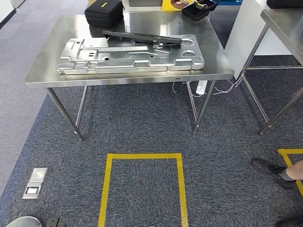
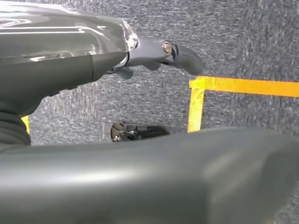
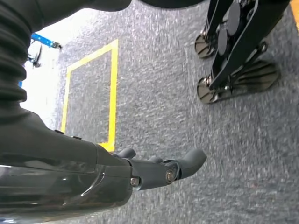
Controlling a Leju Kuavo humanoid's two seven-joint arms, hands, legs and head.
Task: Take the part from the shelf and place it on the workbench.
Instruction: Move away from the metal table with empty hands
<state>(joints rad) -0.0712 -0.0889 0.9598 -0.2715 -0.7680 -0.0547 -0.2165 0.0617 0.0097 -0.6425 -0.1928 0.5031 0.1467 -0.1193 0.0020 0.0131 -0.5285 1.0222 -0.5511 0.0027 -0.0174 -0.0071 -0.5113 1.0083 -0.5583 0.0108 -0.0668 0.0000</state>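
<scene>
Carpet point(image 1: 143, 123): grey, lying under everything in head view and behind both hands in wrist views.

Workbench point(image 1: 46, 75): steel table standing ahead of robot, well apart from both hands. Near edge is running straight across; open carpet lying between it and robot.

Part point(image 1: 130, 56): large pressed metal panel, lying flat on workbench close to near edge, long side parallel to it. Dark flat piece point(image 1: 143, 37) is resting on its far side, slightly tilted. Black case point(image 1: 104, 12) sitting at far-left of bench top; black tray point(image 1: 198, 9) at far-right.

Second table point(image 1: 282, 19): standing to the right, gap of carpet between the two.

Yellow tape square point(image 1: 143, 189): marking the floor between robot and bench.

L hand point(image 2: 155, 49): hanging over carpet, fingers point(image 2: 187, 58) extending nearly straight, gripping nothing – released. Wrist cam is showing a yellow tape corner point(image 2: 197, 93) on the floor beyond fingertips.

R hand point(image 3: 159, 172): likewise hanging, fingers point(image 3: 192, 161) stretching out, slightly apart, nothing in them – released. Wrist cam is showing another yellow tape outline point(image 3: 112, 93) on carpet beyond the hand.

Person's shoe point(image 1: 273, 172): standing on carpet at right, beside more yellow tape.

Floor socket plate point(image 1: 35, 182): sitting in carpet at lower left.
</scene>
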